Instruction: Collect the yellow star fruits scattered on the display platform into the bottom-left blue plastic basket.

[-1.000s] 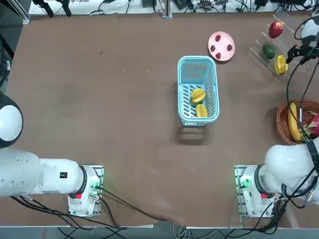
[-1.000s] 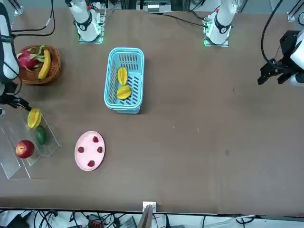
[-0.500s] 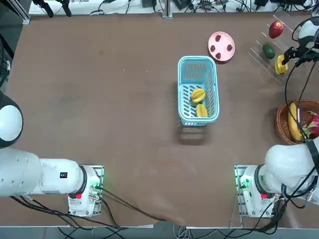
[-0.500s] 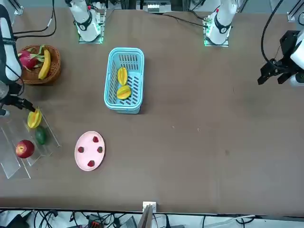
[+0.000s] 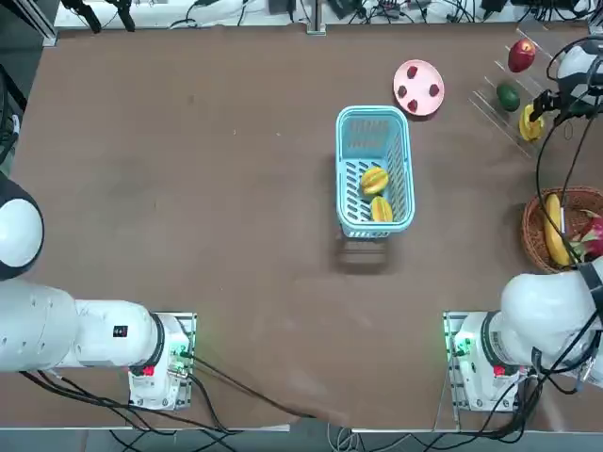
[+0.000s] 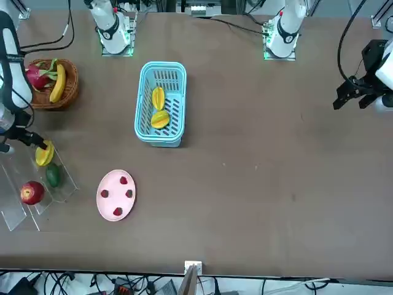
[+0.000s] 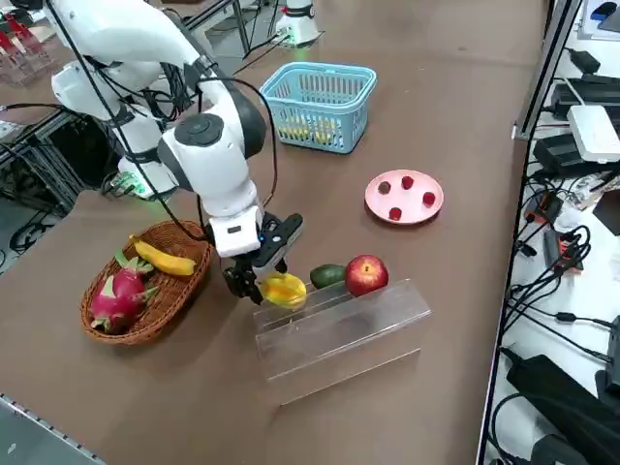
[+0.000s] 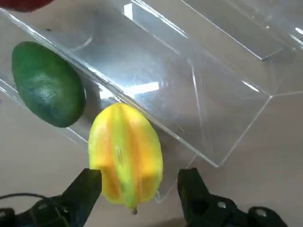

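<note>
Star fruit number three is sitting on the lowest step of the display platform, right by its end, and the right gripper is down over it with the fingers spread wide, one on each side of the fruit's near end. From the wrist view there's a sliver of gap on both sides, so nothing is clamped, it's just straddling it. A green avocado-looking fruit lies just beside the star fruit on the same step, and a red apple sits past that one. The other two star fruits are already lying in the blue plastic basket, mid-table and well apart from the rack. Near the arm there's a brown wicker basket with a banana and a pink dragon fruit in it, plus a pink plate with small red bits between rack and basket. As for labels or writing, I can't read anything on any of it.
</note>
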`<state>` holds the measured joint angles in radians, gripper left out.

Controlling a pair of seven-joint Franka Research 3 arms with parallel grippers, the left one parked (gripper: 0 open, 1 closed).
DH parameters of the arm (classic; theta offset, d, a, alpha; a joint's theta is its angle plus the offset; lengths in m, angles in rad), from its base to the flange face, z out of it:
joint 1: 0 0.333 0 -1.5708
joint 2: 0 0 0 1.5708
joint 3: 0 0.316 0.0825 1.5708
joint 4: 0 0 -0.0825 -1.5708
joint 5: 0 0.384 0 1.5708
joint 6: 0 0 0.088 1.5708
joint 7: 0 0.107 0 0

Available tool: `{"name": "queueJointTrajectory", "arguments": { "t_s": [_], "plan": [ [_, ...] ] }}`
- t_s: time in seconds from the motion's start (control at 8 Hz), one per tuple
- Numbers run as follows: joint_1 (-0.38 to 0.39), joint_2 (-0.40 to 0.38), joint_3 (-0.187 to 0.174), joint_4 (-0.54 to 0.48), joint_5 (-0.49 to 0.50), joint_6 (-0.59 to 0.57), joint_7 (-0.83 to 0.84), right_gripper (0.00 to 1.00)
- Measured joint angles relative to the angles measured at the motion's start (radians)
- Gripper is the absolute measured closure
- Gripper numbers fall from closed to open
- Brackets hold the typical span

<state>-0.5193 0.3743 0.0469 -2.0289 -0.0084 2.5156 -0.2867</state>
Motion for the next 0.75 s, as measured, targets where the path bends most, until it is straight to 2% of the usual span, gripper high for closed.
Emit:
{"name": "queueJointTrajectory", "arguments": {
  "t_s": [0.25, 0.5, 0.62, 0.75],
  "plan": [
    [0.000, 0.001, 0.006, 0.000, 0.000, 0.005, 0.000, 0.01],
    [0.000, 0.002, 0.017, 0.000, 0.001, 0.010, 0.000, 0.06],
    [0.000, 0.004, 0.018, 0.000, 0.001, 0.010, 0.000, 0.15],
    [0.000, 0.007, 0.018, 0.000, 0.001, 0.010, 0.000, 0.35]
  ]
}}
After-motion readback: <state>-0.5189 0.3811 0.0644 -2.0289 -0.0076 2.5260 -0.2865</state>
